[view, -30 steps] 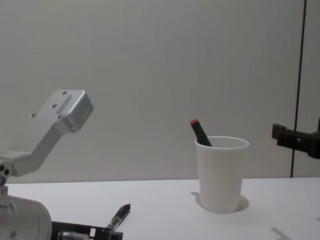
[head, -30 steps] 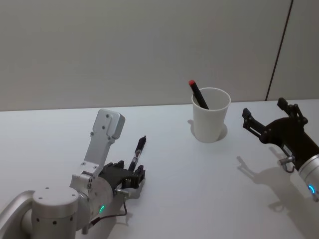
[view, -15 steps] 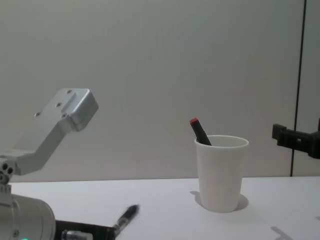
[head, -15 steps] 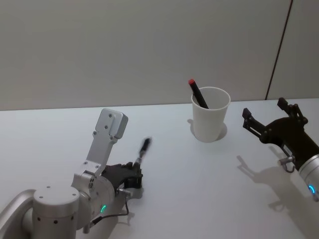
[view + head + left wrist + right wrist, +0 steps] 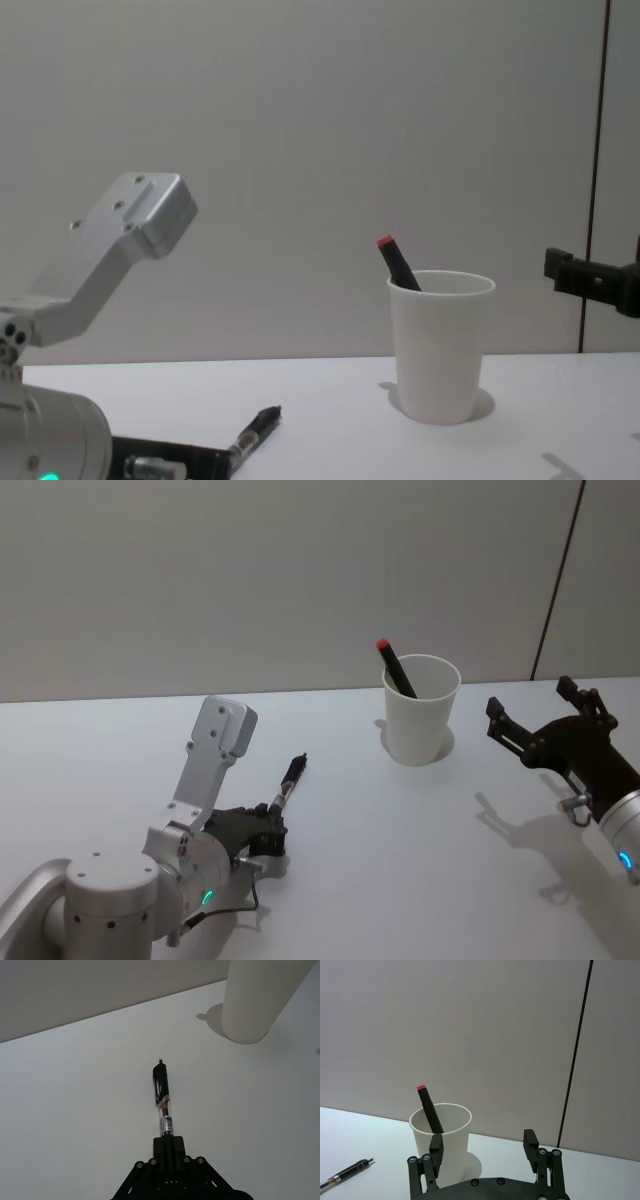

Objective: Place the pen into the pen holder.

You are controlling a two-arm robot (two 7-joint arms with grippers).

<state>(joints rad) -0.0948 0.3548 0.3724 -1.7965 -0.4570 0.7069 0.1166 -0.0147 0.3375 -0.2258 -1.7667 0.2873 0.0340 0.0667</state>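
In the head view the left gripper [image 5: 268, 828] sits low in the lower left of the frame, close above the white surface [image 5: 400, 870]. Its black fingers are pressed together on one end of the pen [image 5: 288, 782]. The rest of the pen juts out past the fingertips and slants toward the upper right, in the direction of the pen holder [image 5: 420, 725].

The left wrist view shows the same grip from behind. The gripper [image 5: 169, 1143] is at the bottom centre of the frame. The pen [image 5: 163, 1095] runs straight up the middle, its clear barrel section nearest the fingers and its black clipped end farthest from them. The pen holder [image 5: 252, 1005] stands in the upper right corner, well apart from the pen's free end.

From the chest view the pen [image 5: 256, 428] rises at a shallow angle in the lower left. Whether its far end touches the surface cannot be told.

The pen holder [image 5: 440, 350] stands upright right of centre. It already contains a black marker with a red cap [image 5: 396, 262], which leans against the rim toward the left.

The right gripper [image 5: 532, 702] hangs at the right edge of the head view, beside the cup and apart from it. Its fingers are spread wide and hold nothing. In its own wrist view, the right gripper [image 5: 483, 1142] frames the pen holder [image 5: 454, 1145], with the pen [image 5: 347, 1171] small in the lower left corner.
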